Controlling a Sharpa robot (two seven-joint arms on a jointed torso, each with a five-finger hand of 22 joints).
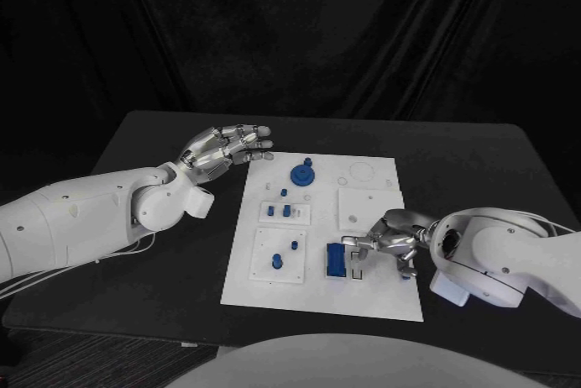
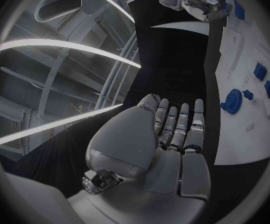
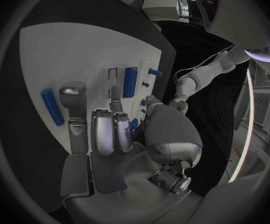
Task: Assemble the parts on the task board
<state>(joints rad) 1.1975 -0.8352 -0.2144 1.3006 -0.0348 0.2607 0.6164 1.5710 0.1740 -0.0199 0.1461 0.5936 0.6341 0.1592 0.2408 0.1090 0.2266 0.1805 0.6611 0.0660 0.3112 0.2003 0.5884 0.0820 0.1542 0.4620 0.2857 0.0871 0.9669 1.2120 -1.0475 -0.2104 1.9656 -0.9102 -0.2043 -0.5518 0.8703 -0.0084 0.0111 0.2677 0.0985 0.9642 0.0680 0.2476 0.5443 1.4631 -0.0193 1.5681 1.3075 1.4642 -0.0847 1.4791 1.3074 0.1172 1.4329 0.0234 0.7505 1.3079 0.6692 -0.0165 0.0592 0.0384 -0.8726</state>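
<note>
No legible text, label, number or sign on the task board [image 1: 363,296], its parts or either arm; faint dark marks on a white surface at the right wrist view's right rim are unreadable

Black table [image 1: 484,165]; white task board [image 1: 375,300] flat at centre, apparently.

White task board [image 1: 369,300] flat at table centre, blue parts on it

Round gear-like part [image 1: 304,175] at twelve o'clock; small pegs [image 1: 287,210] mid-left; rectangular block [image 1: 334,260] at five o'clock; pieces [image 1: 280,260] at seven.
</note>
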